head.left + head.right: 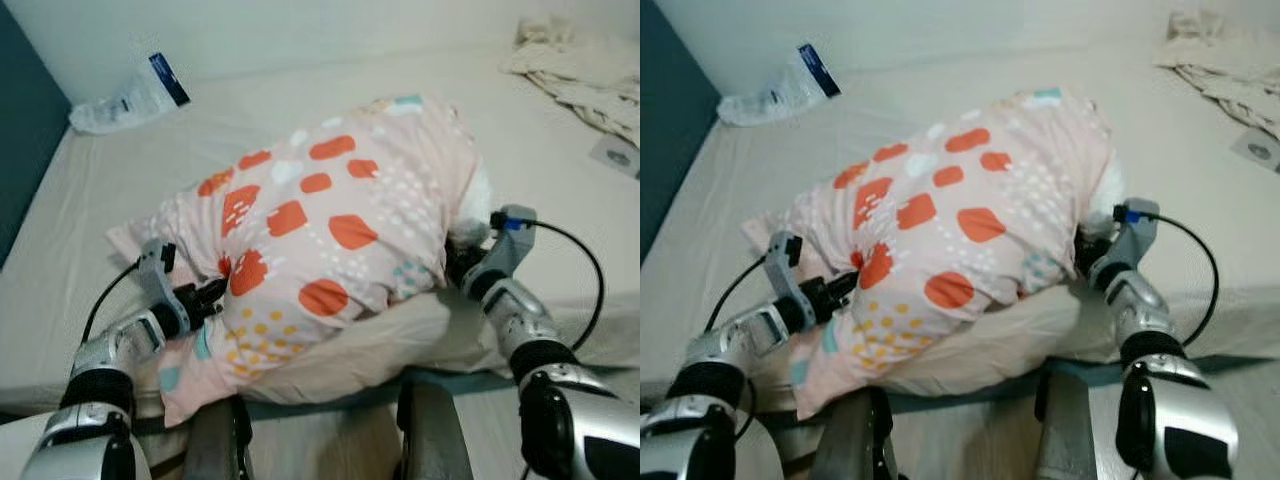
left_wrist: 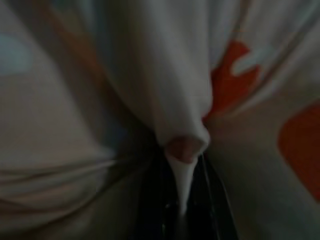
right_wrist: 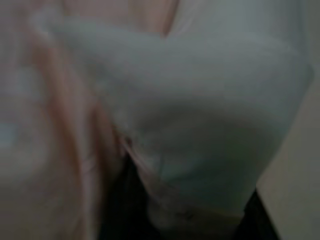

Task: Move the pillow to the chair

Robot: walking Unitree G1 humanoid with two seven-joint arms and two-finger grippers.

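At the far left, a dark teal wall [image 1: 25,130] is being shown beside the bed [image 1: 120,170], and a clear plastic packet [image 1: 130,100] with a dark label is being left lying near the bed's far corner, well beyond both sets of jaws. The left gripper [image 1: 212,291] is being pressed into the near left side of the pillow [image 1: 330,215], and a fold of the patterned cover is being pinched between its two black fingers [image 2: 212,210], as is being shown in the left wrist view. The pillow, pink with orange patches and small yellow and white dots, is being held between the two grippers at the near edge of the bed, bulging upward and away from the jaws. The right gripper [image 1: 462,262] is being buried in the pillow's right end, where white filling is being exposed; whether its jaws are spread or pressed together cannot be told. Far beyond the right gripper, a crumpled cream blanket [image 1: 575,70] is being left on the bed.
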